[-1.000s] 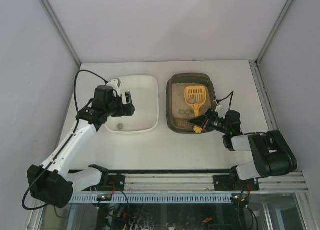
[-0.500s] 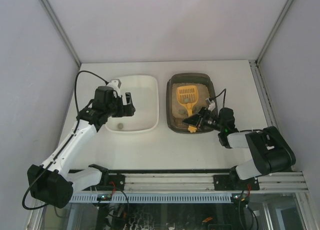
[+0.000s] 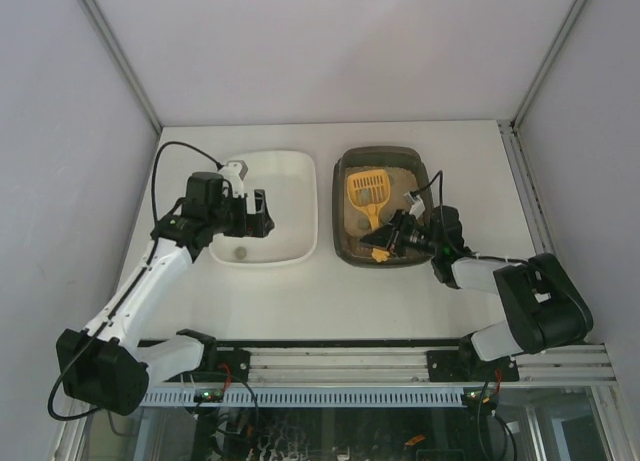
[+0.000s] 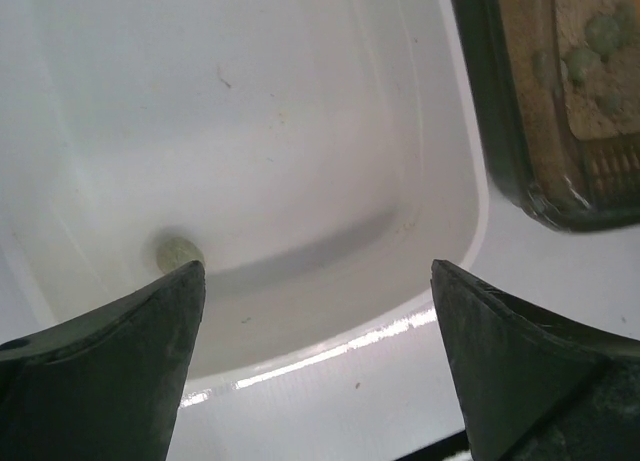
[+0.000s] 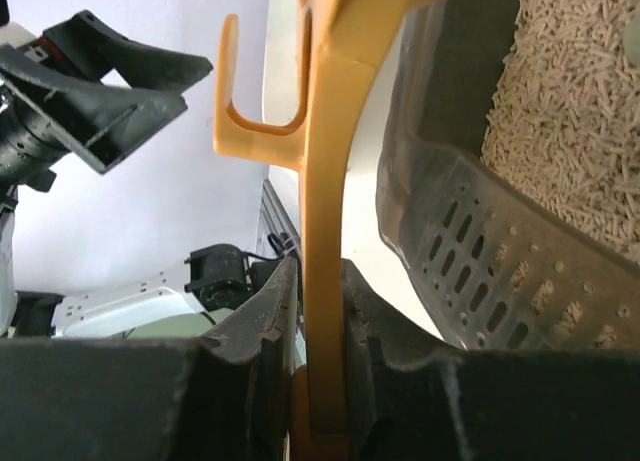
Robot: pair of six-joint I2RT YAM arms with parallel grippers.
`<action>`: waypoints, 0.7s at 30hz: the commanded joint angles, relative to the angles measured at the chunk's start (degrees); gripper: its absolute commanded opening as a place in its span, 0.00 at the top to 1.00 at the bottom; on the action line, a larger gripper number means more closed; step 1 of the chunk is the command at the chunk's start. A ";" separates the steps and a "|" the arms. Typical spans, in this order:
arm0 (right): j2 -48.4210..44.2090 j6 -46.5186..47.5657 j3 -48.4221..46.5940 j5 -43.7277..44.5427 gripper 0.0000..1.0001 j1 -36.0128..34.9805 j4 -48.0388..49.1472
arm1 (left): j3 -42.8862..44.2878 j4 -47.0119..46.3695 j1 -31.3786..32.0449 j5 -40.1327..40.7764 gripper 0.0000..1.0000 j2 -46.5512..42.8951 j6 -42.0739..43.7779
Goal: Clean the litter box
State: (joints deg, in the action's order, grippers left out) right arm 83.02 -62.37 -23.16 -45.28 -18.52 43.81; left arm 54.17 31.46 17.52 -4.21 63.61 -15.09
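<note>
The litter box [image 3: 428,177], a dark grey-brown tray holding beige litter, sits right of centre. A yellow slotted scoop [image 3: 367,188] lies tilted over its left half. My right gripper [image 3: 393,240] is at the box's near rim, shut on the scoop handle [image 5: 325,281], which stands upright between the fingers. Litter pellets [image 5: 580,111] and the box's perforated wall [image 5: 480,261] show beside it. Greenish clumps [image 4: 583,59] lie on the litter. My left gripper [image 3: 258,213] hangs open over the near part of the white tub [image 3: 300,171], empty, its fingertips wide apart [image 4: 315,273].
One greenish clump [image 4: 177,253] rests in the white tub's near left corner [image 3: 240,252]. The tub and the litter box stand side by side with a narrow gap. Enclosure walls rise at the back and both sides. The arms' rail runs along the near edge.
My right gripper has swung left along the box's near rim, carrying the scoop toward the box's left side. The left arm has barely moved.
</note>
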 commanded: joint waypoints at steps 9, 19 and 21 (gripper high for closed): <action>-4.82 9.02 -16.45 8.70 1.00 -11.34 -25.32 | 19.18 23.93 -25.10 -39.19 0.00 15.24 25.44; 13.60 32.35 -62.40 52.13 1.00 -34.04 -83.10 | 21.64 25.60 -34.25 -26.57 0.00 16.13 24.70; 20.47 33.95 -72.74 61.70 1.00 -37.87 -92.96 | 20.80 23.98 -34.44 -23.55 0.00 14.73 22.54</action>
State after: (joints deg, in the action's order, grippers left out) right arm 94.04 -37.23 -80.29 -7.53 -50.04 -22.98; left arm 72.14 56.12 -16.40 -33.71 80.95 8.64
